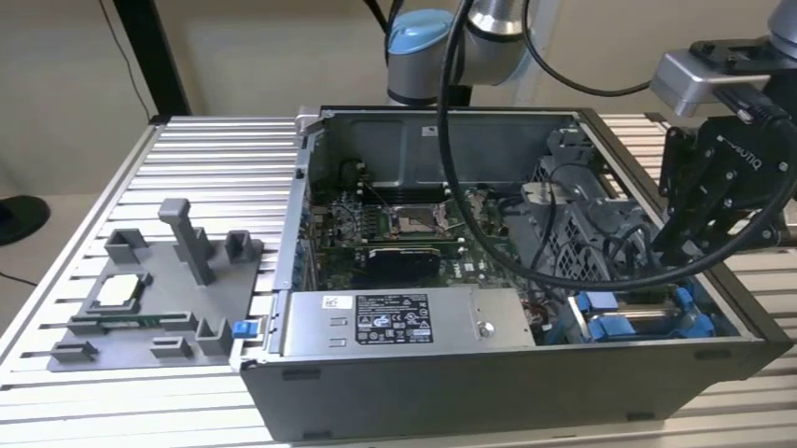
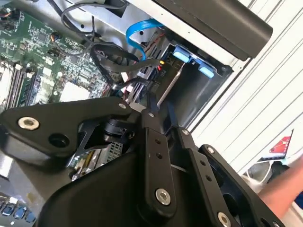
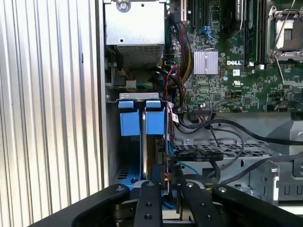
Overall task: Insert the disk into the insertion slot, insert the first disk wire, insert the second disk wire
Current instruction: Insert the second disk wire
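Note:
The disk sits edge-on inside the insertion slot [image 3: 111, 142], and its blue carrier tabs [image 3: 155, 122] stick up at the bay's edge. The same blue tabs [image 1: 617, 327] lie at the case's corner on the exterior view's right, and they show again [image 2: 182, 54] in the second wrist view. My black gripper [image 1: 669, 257] reaches down into the case just beside that bay. Its fingers [image 3: 147, 201] are near a black wire connector [image 3: 169, 172] right at the disk's end. Black, red and yellow wires [image 2: 142, 78] run up from the fingertips [image 2: 150, 111]. A blue flat cable [image 2: 137, 33] curves close by.
The grey labelled power-supply box [image 1: 398, 322] fills the case's near side, with the motherboard [image 1: 398, 224] behind it. The arm's black cable [image 1: 498, 238] loops over the open case. A grey fixture tray [image 1: 149, 299] stands on the slatted table at the exterior view's left. Part of a person's hand [image 2: 284, 189] is nearby.

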Controlling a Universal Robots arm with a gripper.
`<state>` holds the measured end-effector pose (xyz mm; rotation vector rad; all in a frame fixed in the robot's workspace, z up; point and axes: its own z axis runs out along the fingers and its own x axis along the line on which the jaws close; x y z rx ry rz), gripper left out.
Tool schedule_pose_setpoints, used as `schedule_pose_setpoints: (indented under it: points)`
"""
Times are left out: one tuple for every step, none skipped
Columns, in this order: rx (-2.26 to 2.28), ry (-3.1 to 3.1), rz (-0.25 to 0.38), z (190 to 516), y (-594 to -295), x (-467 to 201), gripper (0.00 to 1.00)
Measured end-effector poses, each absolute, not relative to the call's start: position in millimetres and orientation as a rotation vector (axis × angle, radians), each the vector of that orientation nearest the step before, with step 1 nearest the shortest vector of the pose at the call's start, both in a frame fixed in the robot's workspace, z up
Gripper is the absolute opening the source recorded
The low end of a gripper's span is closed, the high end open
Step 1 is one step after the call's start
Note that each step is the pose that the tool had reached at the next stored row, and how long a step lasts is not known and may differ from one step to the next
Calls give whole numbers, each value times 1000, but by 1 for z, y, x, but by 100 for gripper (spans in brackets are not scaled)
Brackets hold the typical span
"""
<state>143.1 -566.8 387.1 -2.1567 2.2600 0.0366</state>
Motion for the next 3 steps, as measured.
schedule_pose_setpoints:
  points:
    - [-2157,2260,37,387,-567,143,100]
    - [-2157,2260,37,387,-567,143,100]
    - [-2157,2260,37,387,-567,143,100]
